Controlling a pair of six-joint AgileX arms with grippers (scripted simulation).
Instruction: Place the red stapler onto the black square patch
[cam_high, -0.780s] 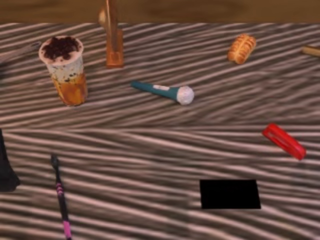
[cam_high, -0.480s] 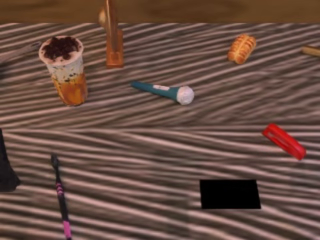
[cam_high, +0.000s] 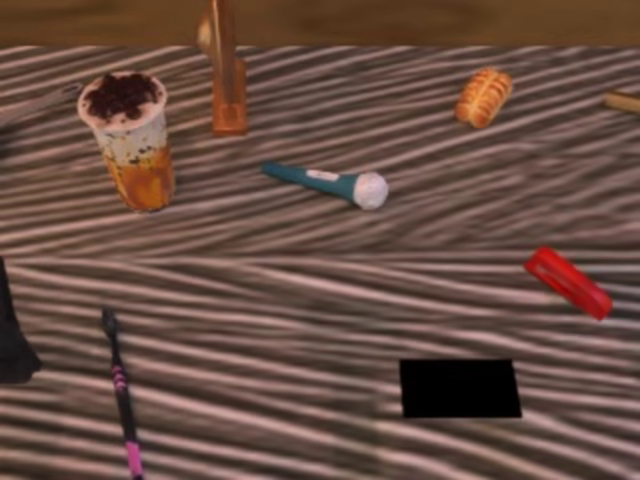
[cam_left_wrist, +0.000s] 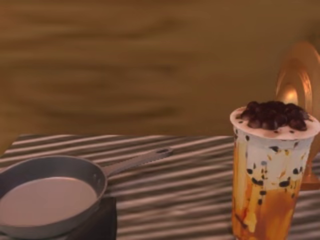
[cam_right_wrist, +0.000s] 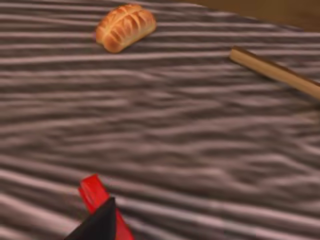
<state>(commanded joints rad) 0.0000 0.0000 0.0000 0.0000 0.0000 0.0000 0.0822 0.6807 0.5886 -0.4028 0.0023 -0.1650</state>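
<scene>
Lying untouched: red stapler (cam_high: 568, 282) | black square patch (cam_high: 460, 388) bare nearby; both grippers' state untellable

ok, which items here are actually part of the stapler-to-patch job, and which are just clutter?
Job:
red stapler, lying at the table's right side
black square patch, bare, nearer the front edge

Clutter:
teal microphone
bread roll
boba drink cup
black-and-pink pen
frying pan
wooden stick
</scene>
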